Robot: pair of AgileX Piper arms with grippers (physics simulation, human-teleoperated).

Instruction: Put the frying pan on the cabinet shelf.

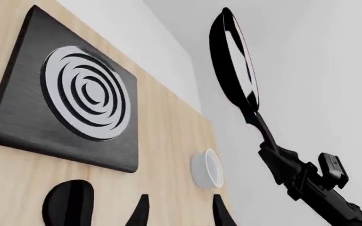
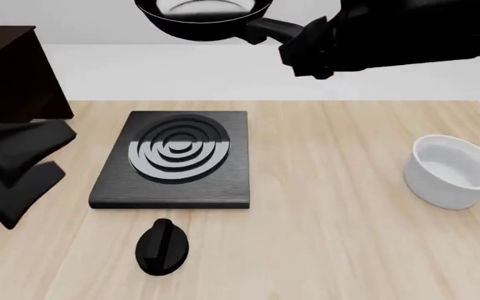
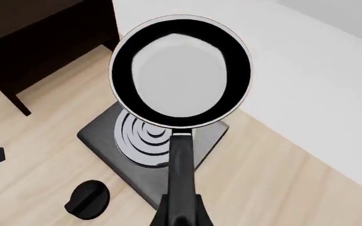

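Observation:
The glossy black frying pan [image 2: 202,15] hangs level, high above the far edge of the stove plate. My right gripper [image 2: 307,47] is shut on its long handle [image 2: 267,28]. In the right wrist view the pan [image 3: 181,70] faces up, with the handle [image 3: 181,160] running back into the gripper [image 3: 181,217]. The left wrist view shows the pan [image 1: 234,61] edge-on. The dark brown cabinet [image 2: 10,69] stands at the far left, left of the pan, and also shows in the right wrist view [image 3: 36,42]. Its shelf board is not clearly visible. My left gripper [image 2: 30,165] is open and empty by the cabinet.
A black stove plate [image 2: 173,159] with a ring pattern lies mid-table. A small black knob [image 2: 163,245] lies in front of it. A white bowl [image 2: 452,170] stands at the right. A white wall runs behind the table.

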